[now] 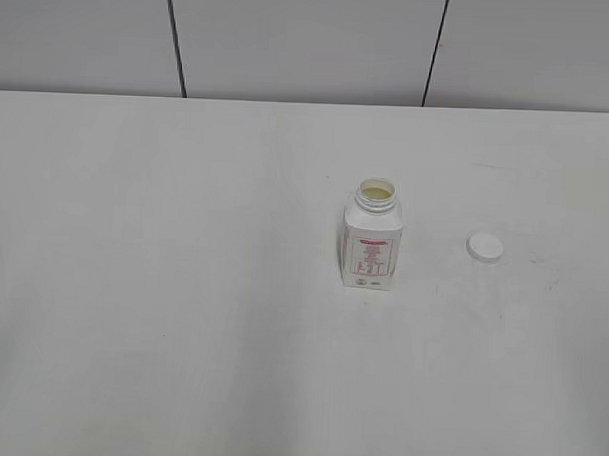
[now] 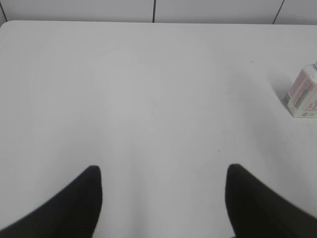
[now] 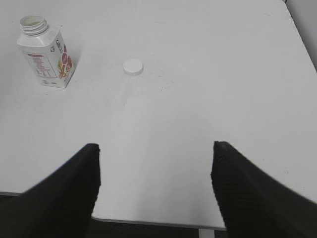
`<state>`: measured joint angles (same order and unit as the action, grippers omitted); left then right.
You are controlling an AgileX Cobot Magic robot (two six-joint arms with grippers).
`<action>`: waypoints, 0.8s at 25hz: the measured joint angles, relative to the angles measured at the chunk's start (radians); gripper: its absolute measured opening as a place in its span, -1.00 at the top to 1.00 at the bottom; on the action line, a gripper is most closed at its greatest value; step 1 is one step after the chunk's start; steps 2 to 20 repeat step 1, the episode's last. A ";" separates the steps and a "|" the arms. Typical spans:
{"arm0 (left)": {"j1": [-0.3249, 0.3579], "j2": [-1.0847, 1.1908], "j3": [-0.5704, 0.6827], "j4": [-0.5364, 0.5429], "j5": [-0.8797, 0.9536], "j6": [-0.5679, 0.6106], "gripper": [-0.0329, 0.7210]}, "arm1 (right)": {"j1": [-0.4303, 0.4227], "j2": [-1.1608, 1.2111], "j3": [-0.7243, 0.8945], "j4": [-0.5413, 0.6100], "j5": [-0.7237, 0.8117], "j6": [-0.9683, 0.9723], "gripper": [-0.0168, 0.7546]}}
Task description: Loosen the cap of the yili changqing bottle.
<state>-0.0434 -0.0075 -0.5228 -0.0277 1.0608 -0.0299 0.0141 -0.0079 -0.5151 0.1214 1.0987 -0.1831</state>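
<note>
While both claws (image 2: 163, 198) (image 3: 156, 183) gape empty, cap (image 1: 484, 246) lies off, beside upright open bottle (image 1: 370, 240).

The bottle (image 1: 371, 238) stands upright on my table (image 1: 181, 314), a little right of its middle. Its neck is open. The cap (image 1: 485, 247) lies flat on the table to the right of the bottle, apart from it. A wall (image 1: 291, 37) rises behind the table's far edge.
</note>
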 joint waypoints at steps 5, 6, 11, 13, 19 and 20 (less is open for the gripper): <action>0.000 0.000 0.000 0.000 0.000 0.000 -0.36 | 0.000 0.000 0.000 0.000 0.000 0.000 -0.48; 0.000 0.000 0.000 0.000 0.000 0.000 -0.36 | 0.000 0.000 0.000 0.000 0.000 0.000 -0.48; 0.000 0.000 0.000 0.000 0.000 0.000 -0.36 | 0.000 0.000 0.000 0.000 0.000 0.000 -0.48; 0.000 0.000 0.000 0.000 0.000 0.000 -0.36 | 0.000 0.000 0.000 0.000 0.000 0.000 -0.48; 0.000 0.000 0.000 0.000 0.000 0.000 -0.36 | 0.000 0.000 0.000 0.000 0.000 0.000 -0.48; 0.000 0.000 0.000 0.000 0.000 0.000 -0.36 | 0.000 0.000 0.000 0.000 0.000 0.000 -0.48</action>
